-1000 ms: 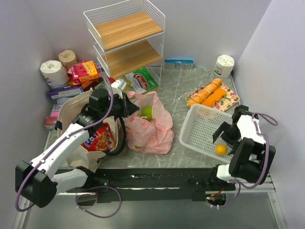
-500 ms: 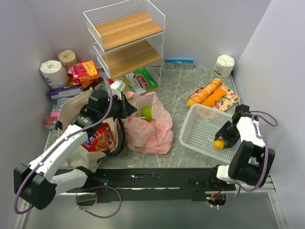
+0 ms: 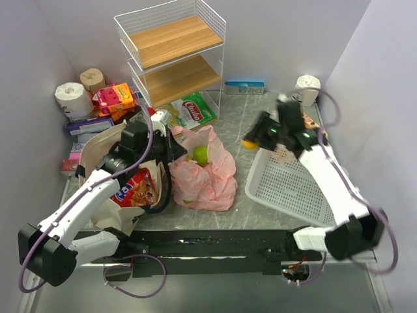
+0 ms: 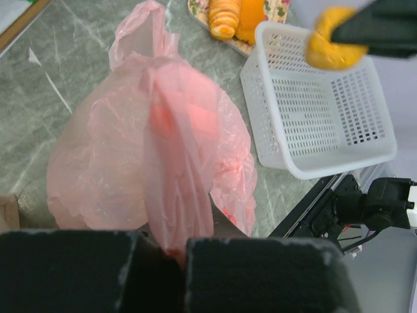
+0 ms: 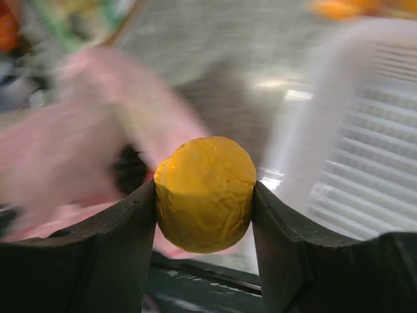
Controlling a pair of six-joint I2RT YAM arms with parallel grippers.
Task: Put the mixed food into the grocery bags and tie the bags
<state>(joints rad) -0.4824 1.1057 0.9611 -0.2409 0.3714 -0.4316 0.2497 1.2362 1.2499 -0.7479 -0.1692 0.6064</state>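
My right gripper is shut on the orange and holds it in the air between the white basket and the pink bag; the orange also shows in the left wrist view. My left gripper is shut on a handle of the pink bag and holds it up. A green apple lies inside the pink bag. The beige tote lies at the left with a red snack packet in it.
A wire shelf with wooden boards stands at the back. Toilet-paper rolls, boxes and a green packet lie at the back left. A patterned packet with orange items lies behind the basket. Another roll stands at the back right.
My right gripper closed on the orange in the basket, lifted it out and swung it up and left towards the pink bag. The left arm has barely moved.
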